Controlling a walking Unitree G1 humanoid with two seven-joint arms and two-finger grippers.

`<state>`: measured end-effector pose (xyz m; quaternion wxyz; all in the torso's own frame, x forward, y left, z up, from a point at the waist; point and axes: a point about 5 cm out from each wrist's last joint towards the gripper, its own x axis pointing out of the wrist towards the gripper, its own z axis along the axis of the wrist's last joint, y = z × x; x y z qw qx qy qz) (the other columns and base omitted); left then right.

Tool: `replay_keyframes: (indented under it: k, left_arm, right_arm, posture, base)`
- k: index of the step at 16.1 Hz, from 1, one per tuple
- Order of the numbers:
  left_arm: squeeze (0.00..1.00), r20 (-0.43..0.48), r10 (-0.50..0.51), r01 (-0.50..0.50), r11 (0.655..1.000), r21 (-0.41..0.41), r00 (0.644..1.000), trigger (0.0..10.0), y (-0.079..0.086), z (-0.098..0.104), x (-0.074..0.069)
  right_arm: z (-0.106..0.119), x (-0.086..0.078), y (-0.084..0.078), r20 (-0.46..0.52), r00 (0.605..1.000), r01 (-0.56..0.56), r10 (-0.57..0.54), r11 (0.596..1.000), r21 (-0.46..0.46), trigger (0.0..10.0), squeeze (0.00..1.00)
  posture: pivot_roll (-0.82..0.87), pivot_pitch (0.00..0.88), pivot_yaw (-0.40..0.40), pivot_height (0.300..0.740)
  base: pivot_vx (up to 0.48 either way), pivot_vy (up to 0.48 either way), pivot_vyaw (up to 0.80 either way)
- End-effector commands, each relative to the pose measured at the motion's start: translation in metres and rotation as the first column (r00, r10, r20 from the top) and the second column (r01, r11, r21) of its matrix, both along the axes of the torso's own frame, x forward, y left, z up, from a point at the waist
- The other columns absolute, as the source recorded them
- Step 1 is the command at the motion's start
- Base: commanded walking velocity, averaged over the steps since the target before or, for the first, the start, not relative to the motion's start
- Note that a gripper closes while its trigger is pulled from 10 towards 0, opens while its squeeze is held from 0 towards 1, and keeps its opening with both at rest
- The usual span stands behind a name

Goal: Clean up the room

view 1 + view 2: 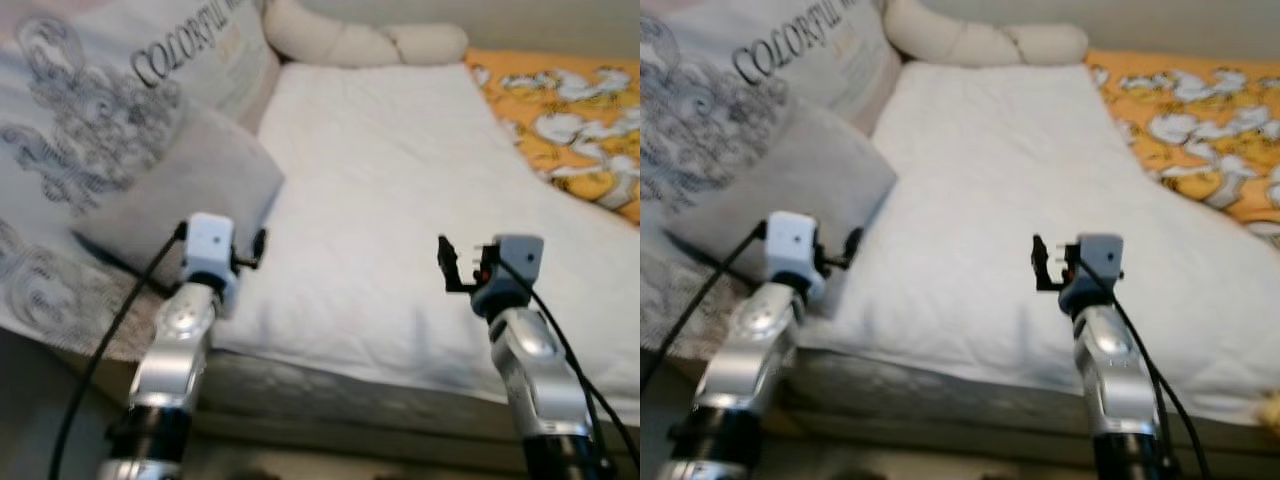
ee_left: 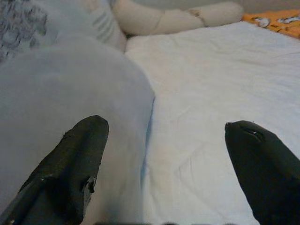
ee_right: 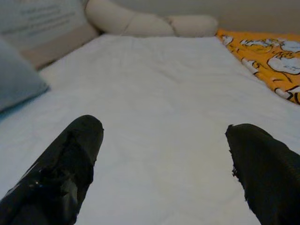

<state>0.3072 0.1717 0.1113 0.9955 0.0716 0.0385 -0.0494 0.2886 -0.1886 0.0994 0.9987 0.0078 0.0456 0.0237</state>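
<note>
Two grippers are held out low over the near edge of the bed, and nothing is gripped by either. The left gripper is seen with its fingers spread wide, one black finger set against the grey pillow and the other over the white duvet. The right gripper is likewise spread open, with only bare duvet between its fingers.

The grey pillow is judged to be the thing most likely to be tidied. It lies just ahead of the left gripper and slightly to the robot's left, leaning on the large patterned cushion with its near corner overhanging the duvet's left border. Its long axis is seen running from the near left toward the far right. The left arm is clearly the nearer; the right gripper is well apart from the pillow, out over the middle of the duvet.

Farther off, an orange patterned blanket is laid along the right side, and a cream bolster is set across the head of the bed. No containers are seen in these views.
</note>
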Motion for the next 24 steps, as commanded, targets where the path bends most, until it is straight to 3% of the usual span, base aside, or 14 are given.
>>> replay_keyframes:
  k: [1, 5, 10, 17, 20, 24]
  left_arm:
    - [0.51, -0.033, 0.034, -0.033, 0.999, 0.014, 0.999, 10.0, 0.009, -0.006, -0.005]
    - [0.51, -0.079, 0.059, -0.059, 0.998, 0.005, 0.995, 10.0, 0.008, -0.018, -0.013]
    - [0.51, -0.096, 0.053, -0.051, 0.998, 0.027, 0.994, 10.0, 0.009, -0.018, -0.011]
    - [0.52, -0.095, 0.061, -0.059, 0.998, 0.026, 0.994, 10.0, 0.008, -0.016, -0.009]
    - [0.51, -0.086, 0.055, -0.049, 0.996, 0.071, 0.995, 10.0, 0.01, -0.012, -0.007]
    - [0.51, -0.087, 0.042, -0.036, 0.997, 0.073, 0.995, 10.0, 0.007, -0.012, -0.004]
  right_arm:
    - [0.001, 0.0, 0.013, 0.0, 0.998, -0.06, 0.06, 0.998, 0.01, 10.0, 0.0]
    - [-0.009, -0.001, 0.015, -0.034, 0.999, -0.024, 0.025, 0.999, 0.02, 10.0, 0.0]
    - [-0.018, 0.002, 0.013, -0.096, 0.995, 0.029, -0.021, 0.996, 0.08, 10.0, 0.0]
    - [-0.02, 0.0, 0.016, -0.09, 0.996, -0.008, 0.011, 0.999, 0.034, 10.0, 0.0]
    - [-0.027, 0.0, 0.01, -0.124, 0.99, 0.08, -0.068, 0.992, 0.094, 10.0, 0.0]
    - [-0.024, 0.003, 0.015, -0.106, 0.994, 0.045, -0.04, 0.998, 0.045, 10.0, 0.0]
  posture:
    - [-0.06, 0.0, 0.009, 0.74]
    - [-0.04, 0.0, -0.004, 0.74]
    - [-0.04, 0.0, 0.0, 0.74]
    - [-0.04, 0.0, 0.003, 0.74]
    - [-0.03, 0.0, 0.004, 0.74]
    - [-0.05, 0.0, 0.01, 0.74]
  base:
    - [0.0, -0.416, 0.0]
    - [0.0, -0.413, 0.0]
    - [0.0, -0.415, 0.0]
    - [0.0, -0.415, 0.23]
    - [0.0, -0.414, 0.26]
    - [0.0, -0.415, 0.0]
